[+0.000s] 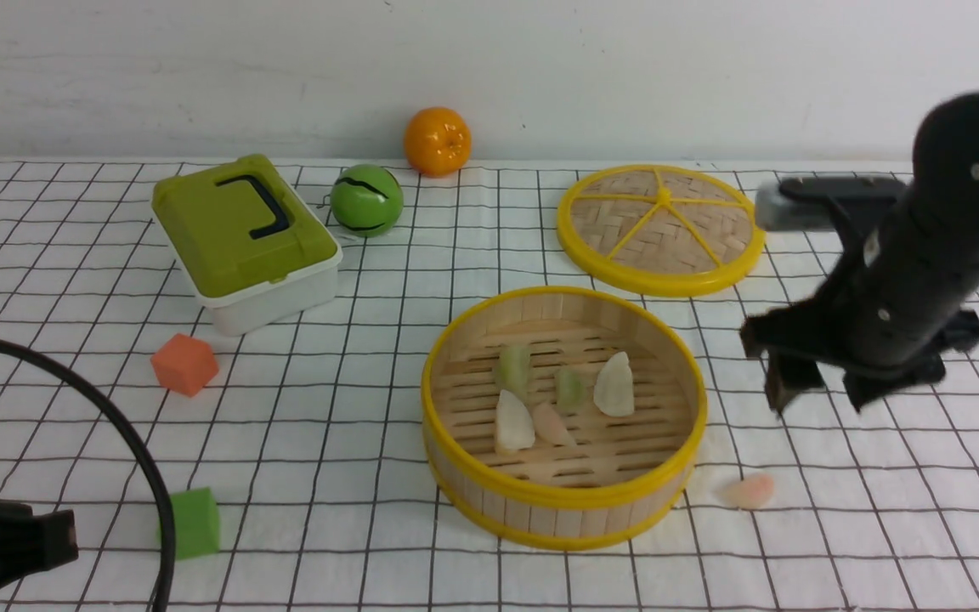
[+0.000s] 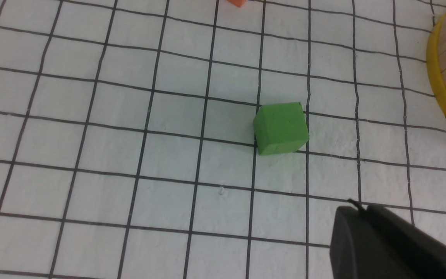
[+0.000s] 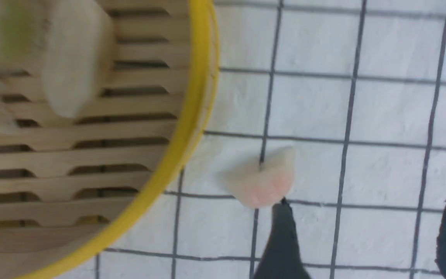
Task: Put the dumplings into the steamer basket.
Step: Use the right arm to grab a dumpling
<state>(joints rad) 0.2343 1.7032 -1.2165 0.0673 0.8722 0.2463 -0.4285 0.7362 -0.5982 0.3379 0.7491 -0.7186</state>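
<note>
Six dumplings counted: five lay inside the steamer basket (image 1: pixel 563 501), namely two green (image 1: pixel 513 369), two cream-white (image 1: pixel 614 385) and one pinkish (image 1: pixel 552 424). The sixth, pinkish dumpling (image 1: pixel 749 491) sat on the cloth just beside the basket's right wall. Right gripper (image 1: pixel 821 387) hung above with jaws apart, empty. Left gripper (image 2: pixel 366 232) closed, empty.

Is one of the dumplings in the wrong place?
Yes. One pinkish dumpling lies on the checked cloth just outside the steamer basket, on its right, while five others sit inside it. The open right gripper is above it.
</note>
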